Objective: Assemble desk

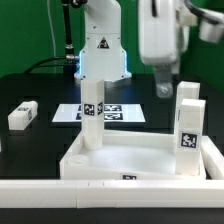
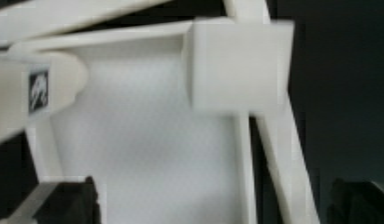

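Desk assembly, with the gripper (image 1: 166,90) hanging above the desk top (image 1: 120,172). The desk top lies on the black table (image 1: 40,140) near the camera, rim upward. One leg (image 1: 92,115) stands upright in its corner on the exterior view's left and two more legs (image 1: 188,125) in the corners on the right. A fourth leg (image 1: 22,116) lies loose on the table, well apart to the left. The jaws appear wide apart and hold nothing, though the wrist view is blurred. If the loose leg comes next, the arm should rise clear of all three standing legs before crossing. It should then descend straight and centre the jaws across the leg's narrow faces. The parts and the marker board (image 1: 120,113) carry black-and-white square tags. No brand or lettering can be read.
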`<action>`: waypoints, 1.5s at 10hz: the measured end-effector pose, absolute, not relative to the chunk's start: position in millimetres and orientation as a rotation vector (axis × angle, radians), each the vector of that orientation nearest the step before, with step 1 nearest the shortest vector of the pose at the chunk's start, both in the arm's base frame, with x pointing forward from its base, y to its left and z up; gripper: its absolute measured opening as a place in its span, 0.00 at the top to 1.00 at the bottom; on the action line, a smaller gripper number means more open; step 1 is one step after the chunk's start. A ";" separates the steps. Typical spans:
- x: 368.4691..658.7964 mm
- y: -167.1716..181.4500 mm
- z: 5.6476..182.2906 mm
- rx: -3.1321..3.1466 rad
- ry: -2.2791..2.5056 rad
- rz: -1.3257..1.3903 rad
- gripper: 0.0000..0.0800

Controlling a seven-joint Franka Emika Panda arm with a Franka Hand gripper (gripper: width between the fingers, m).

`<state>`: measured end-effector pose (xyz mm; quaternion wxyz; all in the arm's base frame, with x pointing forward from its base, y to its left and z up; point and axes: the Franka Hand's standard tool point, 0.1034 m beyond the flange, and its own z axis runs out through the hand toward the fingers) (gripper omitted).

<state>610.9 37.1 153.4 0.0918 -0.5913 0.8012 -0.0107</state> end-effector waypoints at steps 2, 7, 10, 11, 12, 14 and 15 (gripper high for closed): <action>605.8 25.9 159.9 -1.749 2.376 -0.031 0.19; 605.9 27.6 156.5 -1.766 2.371 -0.033 0.19; 570.5 2.1 161.0 -1.921 2.218 -0.073 0.19; 557.9 -12.6 165.8 -2.083 2.063 -0.086 0.19; 549.6 -31.2 169.9 -2.180 1.957 -0.101 0.19; 552.5 -37.0 173.5 -2.292 1.827 -0.134 0.19; 552.2 -36.5 172.4 -2.367 1.738 -0.144 0.19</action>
